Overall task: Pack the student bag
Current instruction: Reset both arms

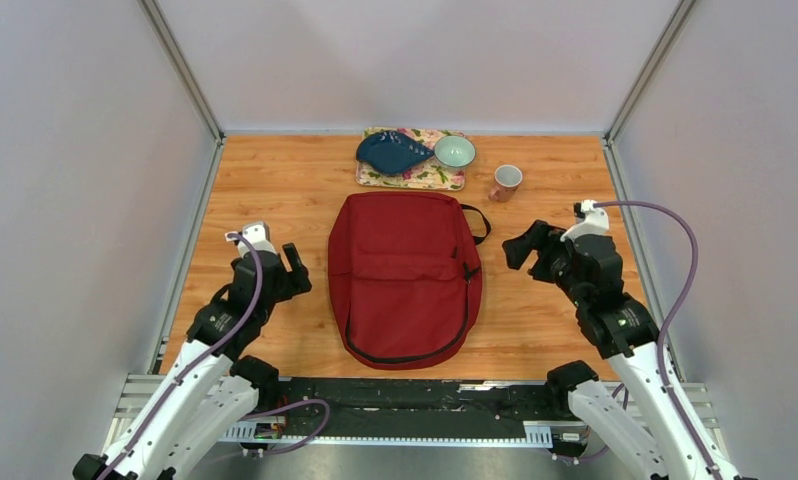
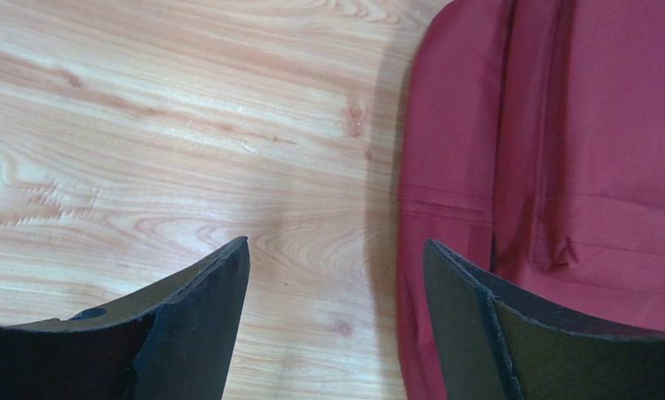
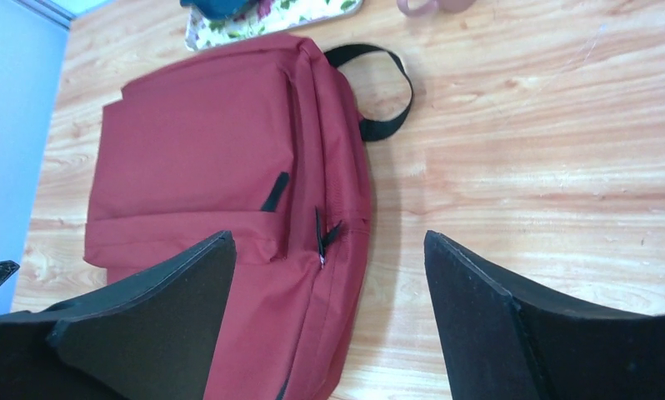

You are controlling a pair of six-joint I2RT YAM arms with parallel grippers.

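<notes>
Top view first: the student bag lies flat in the middle of the table, front pocket facing up. A black zipper line curves round its lower edge, and its black top loop pokes out at its upper right corner.

On the left of the frame is the left hand, just beside the bag's left edge. Its jaws are spread wide and it has hold of nothing. Its own camera shows bare wood between the fingers, with red fabric filling the right side of that view. Whether a finger touches the fabric, I cannot tell.

Over on the right of the frame, the right hand hangs apart from the bag, jaws wide as well and empty. Its camera looks across the bag, with a zipper pull in the middle of the picture and the loop lying on the wood at the upper middle.

At the top of the frame, just beyond the bag, sits a flowered tray. It carries a dark blue object and a pale green bowl. A pink mug stands on the table just right of the tray.
</notes>
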